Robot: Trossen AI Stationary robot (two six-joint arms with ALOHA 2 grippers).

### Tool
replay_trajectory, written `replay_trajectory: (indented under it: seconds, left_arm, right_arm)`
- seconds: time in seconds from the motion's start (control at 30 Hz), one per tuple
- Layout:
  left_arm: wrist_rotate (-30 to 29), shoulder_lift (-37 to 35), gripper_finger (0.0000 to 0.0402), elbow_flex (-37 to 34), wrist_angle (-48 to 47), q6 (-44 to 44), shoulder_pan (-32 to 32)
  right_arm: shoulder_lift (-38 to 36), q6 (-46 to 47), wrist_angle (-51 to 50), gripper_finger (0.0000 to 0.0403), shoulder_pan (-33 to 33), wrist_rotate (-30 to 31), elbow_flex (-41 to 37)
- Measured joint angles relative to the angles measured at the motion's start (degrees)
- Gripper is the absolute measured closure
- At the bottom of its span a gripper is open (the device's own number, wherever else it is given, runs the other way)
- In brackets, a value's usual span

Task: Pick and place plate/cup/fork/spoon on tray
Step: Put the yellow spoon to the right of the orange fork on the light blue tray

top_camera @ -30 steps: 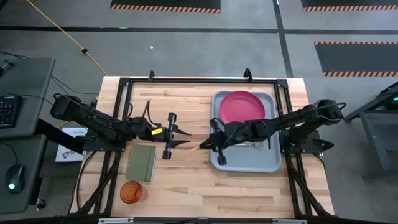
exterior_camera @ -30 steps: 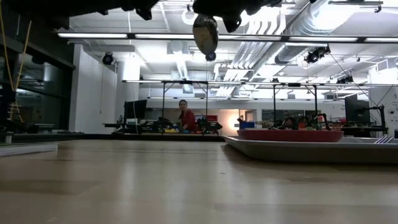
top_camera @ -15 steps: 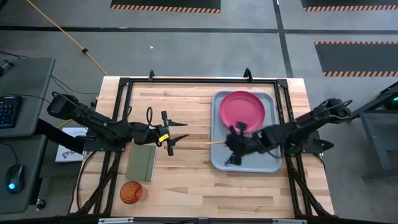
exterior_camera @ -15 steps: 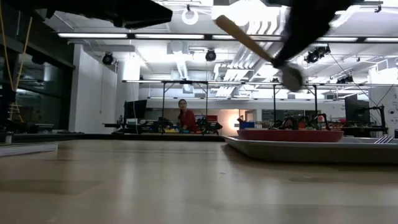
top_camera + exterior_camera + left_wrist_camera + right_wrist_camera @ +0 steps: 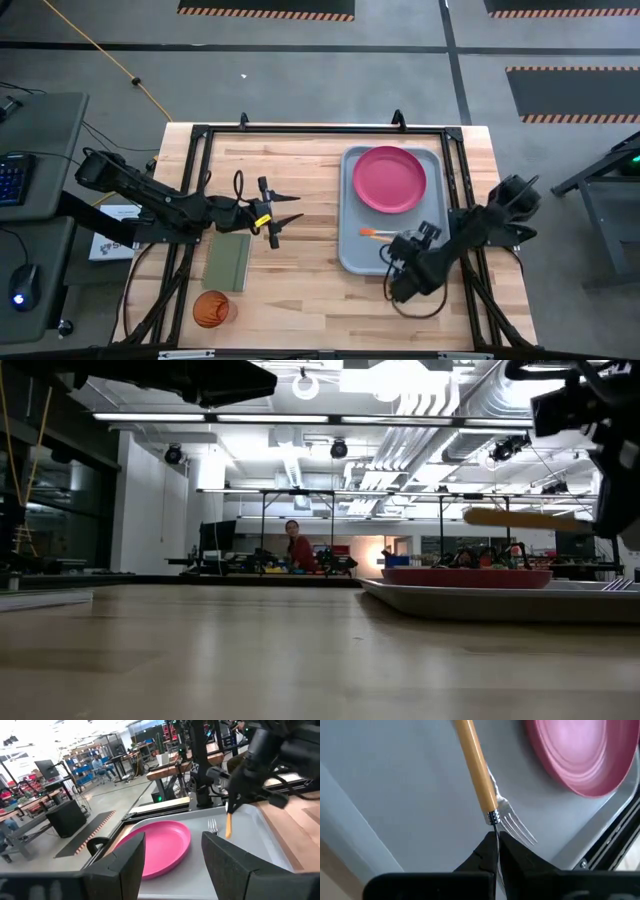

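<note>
Now one plate (image 5: 389, 179) and one fork (image 5: 516, 827) lie on the tray (image 5: 352, 258); right pincer (image 5: 496, 839) grips one spoon (image 5: 476, 767).

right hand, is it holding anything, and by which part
The right hand is shut on the spoon, pinching its metal end just past the tan handle, which sticks out free above the tray.

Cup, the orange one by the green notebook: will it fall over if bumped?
Probably slides or tips easily: the cup looks like thin see-through plastic, so likely light. It's round, so once tipped it could roll.
</note>
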Motion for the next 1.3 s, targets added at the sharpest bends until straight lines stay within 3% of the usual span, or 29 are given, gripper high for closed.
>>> replay_trajectory:
  seconds: [0.23, 0.5, 1.3]
  left_arm:
    - [0.00, 0.02, 0.0218, 0.00, -0.02, 0.00, 0.00]
    - [0.00, 0.04, 0.0218, 0.00, -0.34, -0.07, 0.00]
    - [0.00, 0.04, 0.0218, -0.04, -1.03, -1.03, 0.01]
  right_arm:
    - [8.10, 1.33, -0.21, 0.0403, 0.12, 3.40, 2.67]
    - [13.65, 1.28, 2.37, 0.0403, 0.11, 2.35, 2.83]
    - [14.42, 2.34, 5.93, 0.0399, -0.43, 0.80, 2.77]
